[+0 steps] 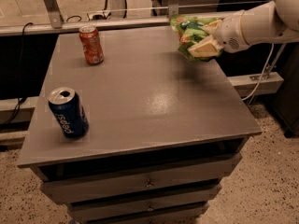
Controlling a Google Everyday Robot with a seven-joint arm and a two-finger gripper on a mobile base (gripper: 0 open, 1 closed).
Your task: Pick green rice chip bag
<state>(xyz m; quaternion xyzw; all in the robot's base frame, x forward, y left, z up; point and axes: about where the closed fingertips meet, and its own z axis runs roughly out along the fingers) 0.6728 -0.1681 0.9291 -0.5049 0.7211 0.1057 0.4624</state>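
Observation:
The green rice chip bag [189, 31] is a crinkly light-green pouch held up off the grey table [140, 92], over its far right corner. My gripper [202, 40] reaches in from the right on a white arm and is shut on the bag, its pale fingers [204, 46] clamped across the bag's right side. Part of the bag is hidden behind the fingers.
An orange soda can [91, 44] stands at the table's far left. A blue Pepsi can [68, 112] stands near the front left edge. Drawers sit under the tabletop. A metal rail and glass run behind the table, and a cable hangs at the right.

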